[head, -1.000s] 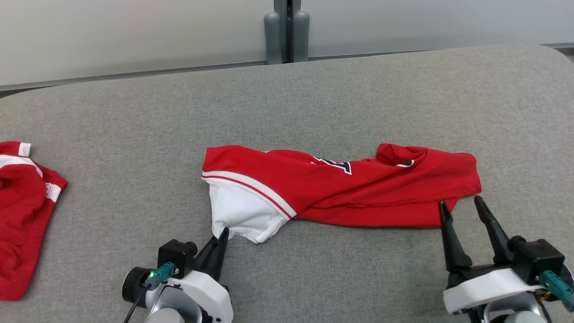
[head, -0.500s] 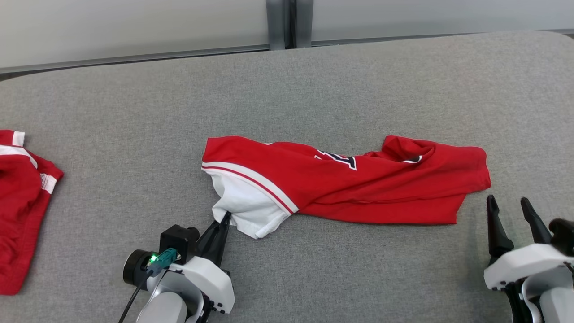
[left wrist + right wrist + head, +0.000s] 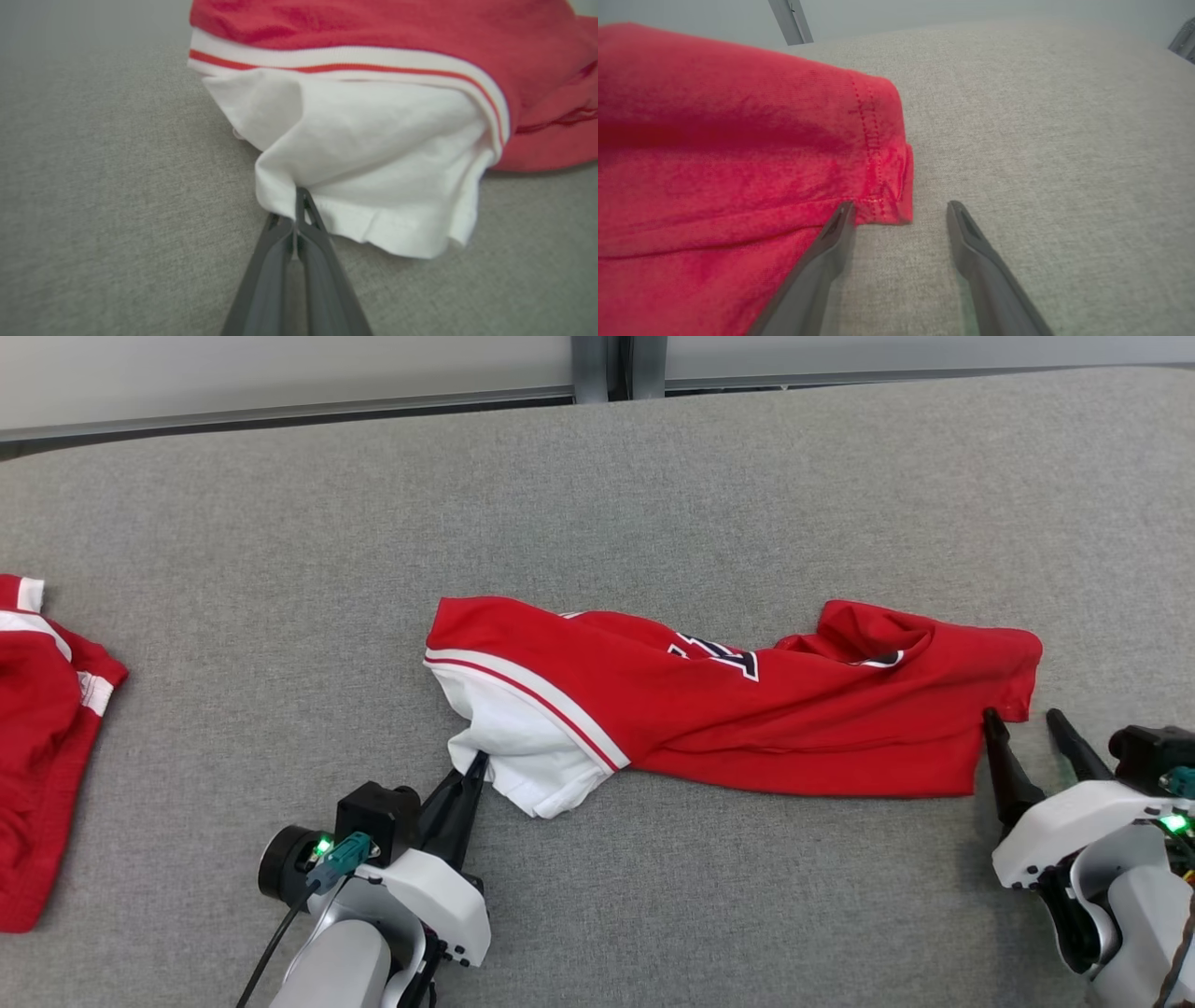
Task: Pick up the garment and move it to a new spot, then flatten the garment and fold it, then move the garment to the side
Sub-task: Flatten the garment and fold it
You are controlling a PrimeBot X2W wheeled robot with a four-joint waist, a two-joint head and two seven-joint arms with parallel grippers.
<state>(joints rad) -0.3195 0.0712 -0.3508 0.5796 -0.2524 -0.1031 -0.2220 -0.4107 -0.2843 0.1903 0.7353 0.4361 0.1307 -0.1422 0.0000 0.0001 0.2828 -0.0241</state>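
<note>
Lettering: dark, white-outlined print on the red knit jersey with white panel and striped trim, half buried in a fold and unreadable.
Position: jersey crumpled lengthwise across the middle of the grey woven fabric surface, reaching toward its right edge.
Cut off: second red-and-white garment at the surface's left edge.
Left jaws: clenched on the jersey's white hem.
Right jaws: open, starting to close, either side of the stitched red corner; contact unclear.
</note>
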